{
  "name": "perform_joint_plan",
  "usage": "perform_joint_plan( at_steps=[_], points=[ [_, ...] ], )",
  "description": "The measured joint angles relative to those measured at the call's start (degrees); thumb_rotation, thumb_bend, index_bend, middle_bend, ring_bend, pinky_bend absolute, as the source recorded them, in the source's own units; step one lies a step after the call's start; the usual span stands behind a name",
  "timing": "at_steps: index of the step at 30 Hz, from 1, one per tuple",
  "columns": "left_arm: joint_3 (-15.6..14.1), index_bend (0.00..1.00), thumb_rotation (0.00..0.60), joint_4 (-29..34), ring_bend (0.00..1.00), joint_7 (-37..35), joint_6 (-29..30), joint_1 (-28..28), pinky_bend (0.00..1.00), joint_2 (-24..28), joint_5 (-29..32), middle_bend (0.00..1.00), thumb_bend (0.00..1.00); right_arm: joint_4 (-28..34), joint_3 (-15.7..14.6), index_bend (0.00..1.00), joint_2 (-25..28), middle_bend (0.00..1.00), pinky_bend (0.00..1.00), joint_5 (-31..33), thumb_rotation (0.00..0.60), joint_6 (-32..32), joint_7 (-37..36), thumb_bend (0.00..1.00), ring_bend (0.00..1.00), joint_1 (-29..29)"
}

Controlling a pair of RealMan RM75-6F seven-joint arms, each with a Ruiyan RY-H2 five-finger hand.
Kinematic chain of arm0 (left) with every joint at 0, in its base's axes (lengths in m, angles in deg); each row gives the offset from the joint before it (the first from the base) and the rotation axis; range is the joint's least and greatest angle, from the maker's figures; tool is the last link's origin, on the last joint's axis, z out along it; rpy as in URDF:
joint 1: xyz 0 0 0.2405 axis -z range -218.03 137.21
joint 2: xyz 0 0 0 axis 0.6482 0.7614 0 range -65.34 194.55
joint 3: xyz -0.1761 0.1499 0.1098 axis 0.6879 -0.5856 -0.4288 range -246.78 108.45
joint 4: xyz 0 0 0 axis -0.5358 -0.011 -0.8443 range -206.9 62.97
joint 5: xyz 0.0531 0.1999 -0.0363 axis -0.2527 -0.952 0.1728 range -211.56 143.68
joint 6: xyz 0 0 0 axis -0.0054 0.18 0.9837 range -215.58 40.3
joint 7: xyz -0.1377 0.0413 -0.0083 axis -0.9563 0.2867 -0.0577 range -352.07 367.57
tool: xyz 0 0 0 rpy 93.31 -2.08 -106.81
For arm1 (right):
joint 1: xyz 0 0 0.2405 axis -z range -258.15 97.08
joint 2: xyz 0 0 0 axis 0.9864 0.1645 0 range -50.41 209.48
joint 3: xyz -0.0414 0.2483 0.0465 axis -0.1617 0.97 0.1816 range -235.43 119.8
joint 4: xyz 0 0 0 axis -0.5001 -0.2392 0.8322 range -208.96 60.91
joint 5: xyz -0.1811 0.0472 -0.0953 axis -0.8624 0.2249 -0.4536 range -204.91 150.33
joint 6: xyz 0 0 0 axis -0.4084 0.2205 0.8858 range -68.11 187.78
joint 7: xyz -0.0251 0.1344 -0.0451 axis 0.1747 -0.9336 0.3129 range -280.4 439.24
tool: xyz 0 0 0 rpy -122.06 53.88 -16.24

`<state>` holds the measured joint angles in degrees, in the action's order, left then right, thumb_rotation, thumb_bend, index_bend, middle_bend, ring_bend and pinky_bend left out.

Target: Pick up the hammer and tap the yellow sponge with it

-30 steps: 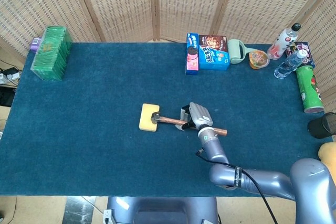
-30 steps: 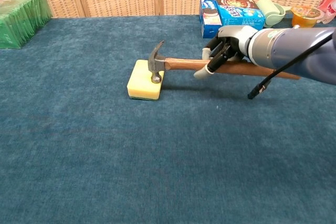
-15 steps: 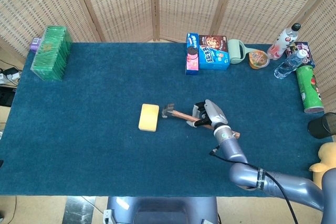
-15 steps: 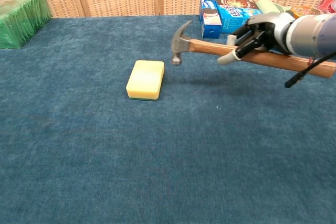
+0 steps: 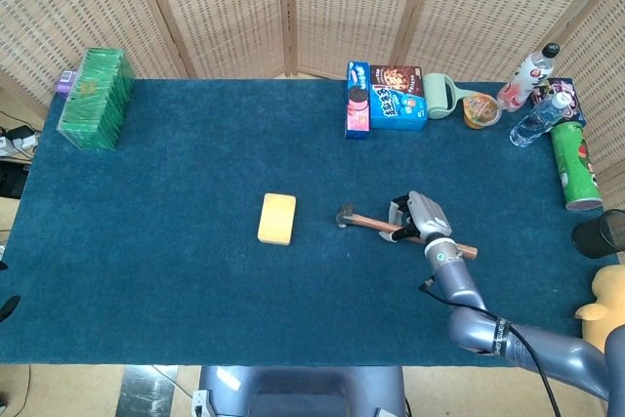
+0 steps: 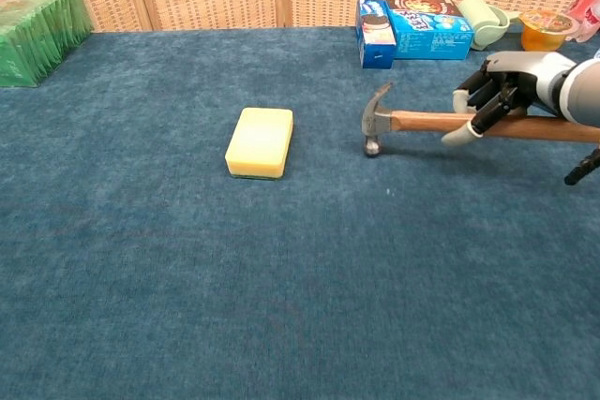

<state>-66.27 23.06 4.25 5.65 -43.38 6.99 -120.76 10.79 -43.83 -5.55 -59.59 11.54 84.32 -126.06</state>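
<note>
Hammer (image 6: 427, 123) handle end cut off at chest view's right edge.

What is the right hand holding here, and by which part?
The right hand grips the wooden-handled steel claw hammer around mid-handle; the head points toward the yellow sponge.

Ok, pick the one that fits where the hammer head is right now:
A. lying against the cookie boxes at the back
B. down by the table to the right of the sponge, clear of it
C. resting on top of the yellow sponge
B: the hammer head sits apart from the yellow sponge, with bare cloth between them, while the right robot hand grips the handle.
</note>
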Motion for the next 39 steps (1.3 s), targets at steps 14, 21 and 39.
perform_joint_plan(
  at_steps=[14,21,39],
  points=[
    [-0.1,0.42,0.6,0.4,0.23,0.3,0.2,0.0,0.16,0.3,0.1,0.33,0.22,-3.4,-0.8,0.27,0.3,0.36,0.37,-6.3,0.6,2.9,-2.3,0.2,0.39,2.1],
    [-0.1,0.42,0.6,0.3,0.23,0.0,0.5,-0.2,0.16,0.3,0.0,0.33,0.22,-2.1,0.1,0.25,1.7,0.33,0.35,-11.0,0.6,1.6,-5.1,0.2,0.35,3.9],
    [0.0,0.42,0.6,-3.0,0.23,-1.9,0.0,0.0,0.16,-2.6,0.7,0.33,0.22,1.8,-2.0,0.54,6.4,0.57,0.52,-29.9,0.6,-12.7,-12.4,0.34,0.56,13.8]
  ],
)
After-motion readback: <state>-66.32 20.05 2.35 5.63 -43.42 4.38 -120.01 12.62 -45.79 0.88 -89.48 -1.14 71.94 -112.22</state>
